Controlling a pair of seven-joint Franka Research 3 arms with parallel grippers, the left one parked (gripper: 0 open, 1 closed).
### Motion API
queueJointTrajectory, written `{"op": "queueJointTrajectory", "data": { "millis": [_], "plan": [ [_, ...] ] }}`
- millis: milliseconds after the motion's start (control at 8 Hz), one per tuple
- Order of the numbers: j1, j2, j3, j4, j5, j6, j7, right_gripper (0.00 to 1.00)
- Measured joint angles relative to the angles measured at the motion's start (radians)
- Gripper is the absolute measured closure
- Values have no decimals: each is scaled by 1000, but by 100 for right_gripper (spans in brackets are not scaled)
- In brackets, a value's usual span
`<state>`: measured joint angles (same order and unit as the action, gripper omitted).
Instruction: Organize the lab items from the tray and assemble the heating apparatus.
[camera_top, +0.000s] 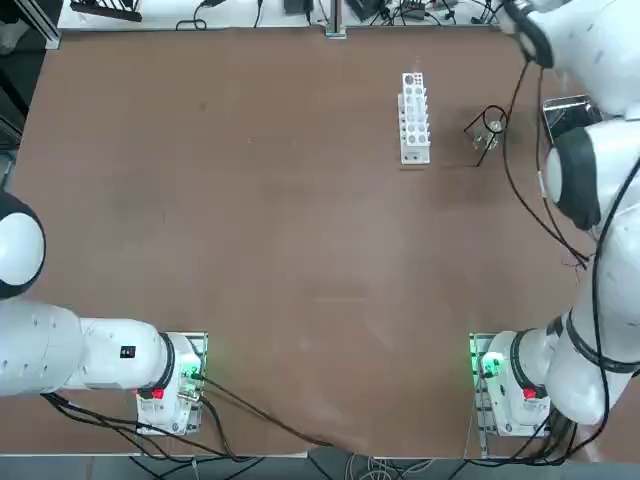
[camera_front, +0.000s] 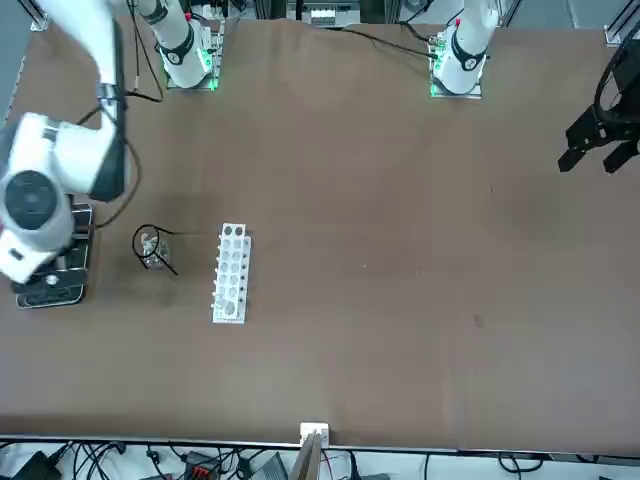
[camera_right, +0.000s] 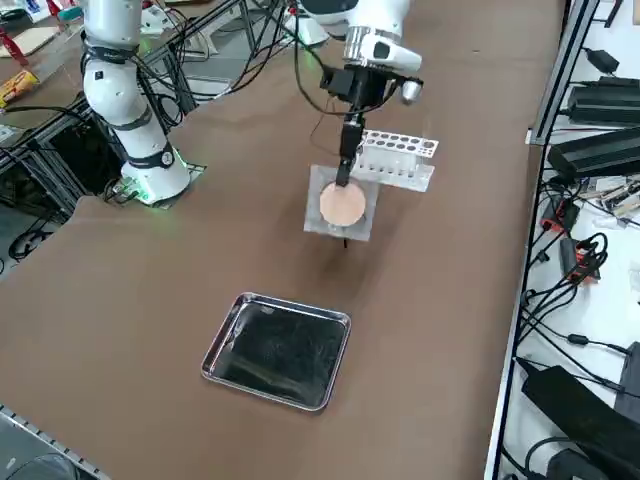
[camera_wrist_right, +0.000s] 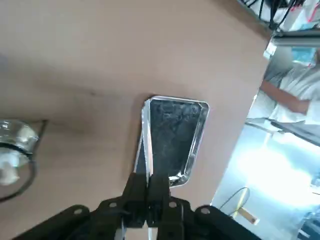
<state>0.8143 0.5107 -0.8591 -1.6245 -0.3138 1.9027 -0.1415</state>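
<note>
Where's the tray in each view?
Top: tray at upper right, partly behind the right arm.
Front: tray at left, partly behind the arm.
Right side: tray at lower centre.
Right wrist: tray just beyond the right gripper, which grips the mesh.
Shared landmark: right arm, gripper included.

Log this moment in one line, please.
right gripper: shut on mesh pad | pad: off the tray | burner: at wire tripod
</note>
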Motion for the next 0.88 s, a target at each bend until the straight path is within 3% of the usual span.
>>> {"op": "queueJointTrajectory", "data": {
  "millis": [375,875],
  "plan": [
    [208,51,2,-4,-145,-140,229,98],
    [406,87,2,-96,-310,-179,632,98]
  ]
}}
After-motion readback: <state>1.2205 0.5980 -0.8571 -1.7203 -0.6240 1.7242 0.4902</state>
